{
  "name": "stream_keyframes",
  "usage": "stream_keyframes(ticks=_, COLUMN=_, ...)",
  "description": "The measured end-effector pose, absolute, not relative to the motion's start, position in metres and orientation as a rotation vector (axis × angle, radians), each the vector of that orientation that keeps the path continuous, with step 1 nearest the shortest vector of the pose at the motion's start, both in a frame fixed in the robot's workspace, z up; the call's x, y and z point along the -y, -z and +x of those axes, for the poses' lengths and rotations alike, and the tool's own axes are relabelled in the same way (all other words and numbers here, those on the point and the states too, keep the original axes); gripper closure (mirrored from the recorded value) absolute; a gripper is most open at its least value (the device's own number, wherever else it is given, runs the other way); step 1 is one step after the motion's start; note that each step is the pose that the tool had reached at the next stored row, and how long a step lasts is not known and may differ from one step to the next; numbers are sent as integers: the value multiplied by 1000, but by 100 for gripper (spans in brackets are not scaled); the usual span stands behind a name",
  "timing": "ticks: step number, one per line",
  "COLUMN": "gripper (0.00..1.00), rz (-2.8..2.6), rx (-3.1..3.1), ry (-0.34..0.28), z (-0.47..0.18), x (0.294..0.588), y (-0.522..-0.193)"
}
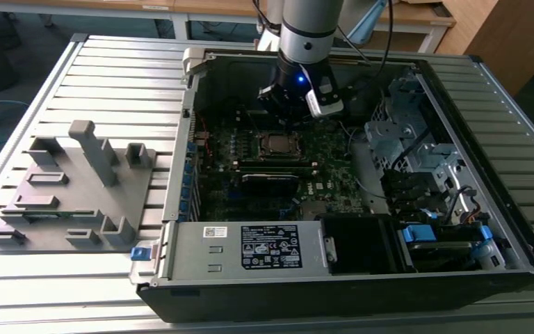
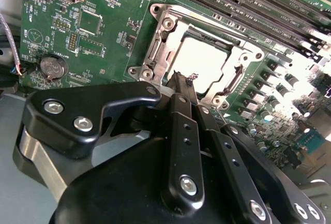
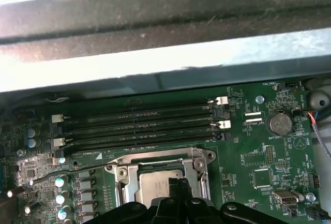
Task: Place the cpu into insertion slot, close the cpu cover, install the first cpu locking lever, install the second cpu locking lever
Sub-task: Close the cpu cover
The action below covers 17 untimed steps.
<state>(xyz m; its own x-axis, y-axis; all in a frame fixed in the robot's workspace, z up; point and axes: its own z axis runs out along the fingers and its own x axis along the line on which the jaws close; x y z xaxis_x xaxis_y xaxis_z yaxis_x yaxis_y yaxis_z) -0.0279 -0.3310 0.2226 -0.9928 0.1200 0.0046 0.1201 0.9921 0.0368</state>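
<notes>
one cpu (image 2: 204, 61), one cpu cover (image 2: 159, 44), one coin battery (image 2: 54, 66).

We record a green motherboard (image 2: 93, 27), silvery cpu cover (image 2: 164, 45), pale grey cpu (image 2: 201, 61), black gripper (image 2: 181, 77), black memory slots (image 3: 139, 125), grey ribbed table (image 1: 109, 69).

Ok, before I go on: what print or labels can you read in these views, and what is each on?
Large white label on the grey metal box: print too small to read.
Small white sticker beside it: too small to read.
White lettering on the motherboard, in both wrist views: too blurred to read.
The cpu: no legible marking.
</notes>
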Motion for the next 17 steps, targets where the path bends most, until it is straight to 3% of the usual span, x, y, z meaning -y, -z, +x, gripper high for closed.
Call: stream_keyframes(ticks=17, gripper=89, rz=-42, rx=3150, ry=59, z=-35, x=336, y=-218)
